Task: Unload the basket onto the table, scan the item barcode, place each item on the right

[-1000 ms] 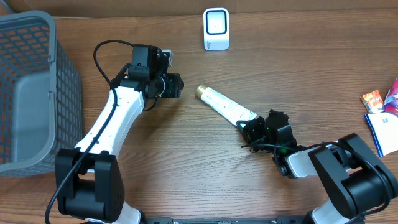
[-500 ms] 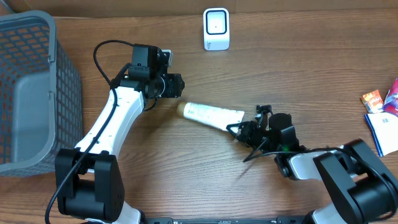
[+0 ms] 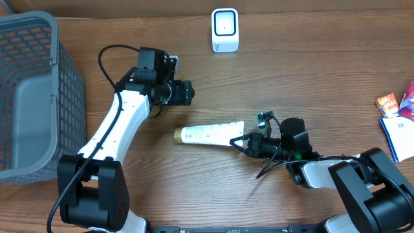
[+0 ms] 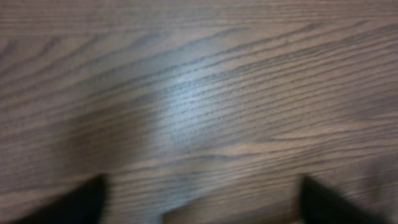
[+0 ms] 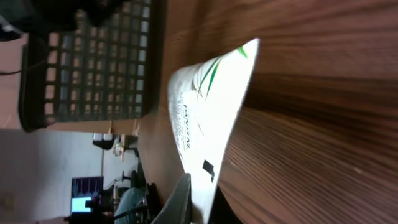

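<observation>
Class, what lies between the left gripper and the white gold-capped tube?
Nothing: in the overhead view, only bare brown wooden table separates the left gripper from the white gold-capped tube.

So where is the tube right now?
In the overhead view the white tube lies mid-table, its flat end in the right gripper. Its gold cap points toward the basket, close to the left gripper.

The white left arm (image 3: 119, 123) has black joints (image 3: 150, 61), a black cable (image 3: 103, 55) and black left pincer (image 3: 189, 92).
</observation>
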`<move>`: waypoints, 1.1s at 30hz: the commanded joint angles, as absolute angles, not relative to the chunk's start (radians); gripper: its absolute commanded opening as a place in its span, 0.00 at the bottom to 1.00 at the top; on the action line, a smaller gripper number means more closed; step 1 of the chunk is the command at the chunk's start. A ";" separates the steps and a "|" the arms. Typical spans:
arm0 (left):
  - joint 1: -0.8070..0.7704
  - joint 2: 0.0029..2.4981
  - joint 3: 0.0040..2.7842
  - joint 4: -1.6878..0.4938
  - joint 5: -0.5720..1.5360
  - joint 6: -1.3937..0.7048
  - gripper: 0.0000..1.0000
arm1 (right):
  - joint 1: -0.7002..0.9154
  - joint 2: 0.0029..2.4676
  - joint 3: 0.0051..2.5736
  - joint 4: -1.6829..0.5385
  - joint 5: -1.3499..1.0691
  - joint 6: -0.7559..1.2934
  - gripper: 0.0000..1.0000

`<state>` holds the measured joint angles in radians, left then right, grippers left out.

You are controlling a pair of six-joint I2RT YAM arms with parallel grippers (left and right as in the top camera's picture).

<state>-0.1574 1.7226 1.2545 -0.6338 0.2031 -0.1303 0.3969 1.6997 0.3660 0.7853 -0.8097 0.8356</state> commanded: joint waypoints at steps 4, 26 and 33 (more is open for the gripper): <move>-0.164 1.732 1.258 -0.643 0.180 -0.138 1.00 | 0.388 1.676 0.368 0.803 -0.881 0.777 0.04; -0.163 1.735 1.143 -0.826 0.443 -0.501 0.04 | 0.363 1.676 0.368 0.723 -0.797 0.783 0.04; -0.146 1.735 1.143 -0.999 0.446 -0.455 0.04 | 0.363 1.676 0.368 0.702 -0.793 0.784 0.04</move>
